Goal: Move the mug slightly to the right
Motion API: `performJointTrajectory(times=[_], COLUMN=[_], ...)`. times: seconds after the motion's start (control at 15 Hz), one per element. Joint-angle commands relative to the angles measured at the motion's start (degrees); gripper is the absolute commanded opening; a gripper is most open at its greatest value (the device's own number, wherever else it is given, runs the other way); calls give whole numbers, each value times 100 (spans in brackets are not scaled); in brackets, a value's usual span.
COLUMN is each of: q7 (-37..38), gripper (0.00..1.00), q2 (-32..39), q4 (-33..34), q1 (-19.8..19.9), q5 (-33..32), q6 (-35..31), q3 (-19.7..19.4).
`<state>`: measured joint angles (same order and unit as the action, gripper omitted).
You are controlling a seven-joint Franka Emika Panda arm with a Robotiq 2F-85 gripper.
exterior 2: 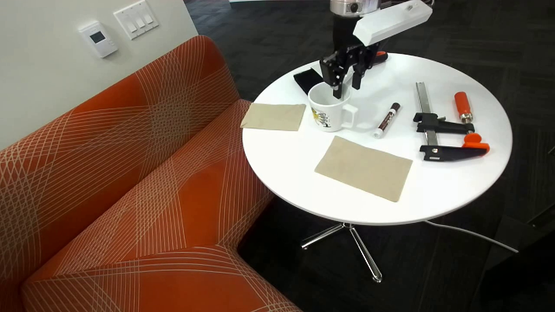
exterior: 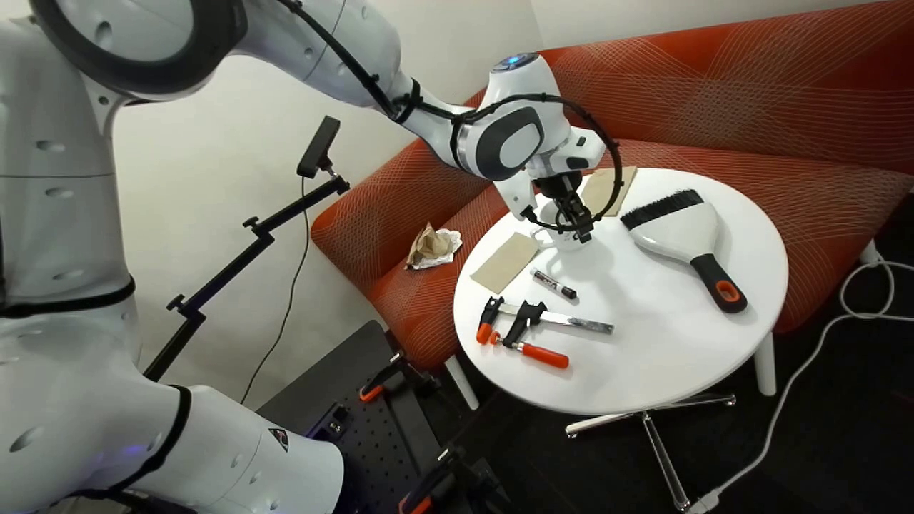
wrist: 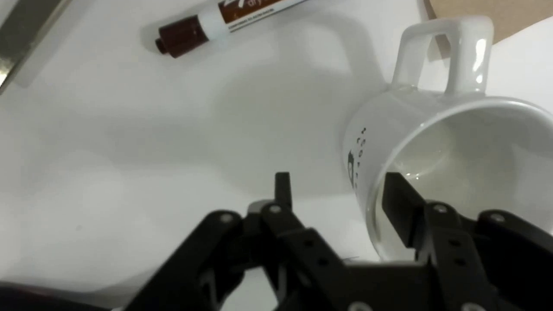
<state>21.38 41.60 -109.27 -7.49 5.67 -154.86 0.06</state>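
White glazed ceramic, judging by its shine, is what is to be handled. The mug (exterior 2: 327,112) is seen upright in the upper middle of an exterior view, set on the round table (exterior 2: 290,162) between a tan sheet (exterior 2: 273,117) on its left and a marker (exterior 2: 387,120) on its right; in the wrist view its handle (wrist: 468,65) is found at upper right. The gripper (wrist: 338,185) is held with its fingers (wrist: 399,207) spread: one is dipped inside the mug, one is placed outside, and the wall is straddled, not pinched; whether the inner finger is touching cannot be told. A stiff, fairly light body may be expected, as no drink is visible. The glaze is likely slippery and the rim easily chipped. Hold is best taken on the upright wall, clear of the handle, gently but well below the rim. If only the lip is nipped, the mug may be tipped, so a low slide seems safer.
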Motion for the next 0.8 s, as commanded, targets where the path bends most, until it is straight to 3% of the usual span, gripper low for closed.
performJointTrajectory(times=[0.0,0.2,0.27,0.73], q7=[-215,-225,-227,212], gripper=[27,3,0,3], q2=[87,97,98,-323], q4=[148,183,191,-123], q1=[85,79,76,-131], q5=[179,187,187,118], q6=[-33,-11,1,112], q3=[104,141,155,-193])
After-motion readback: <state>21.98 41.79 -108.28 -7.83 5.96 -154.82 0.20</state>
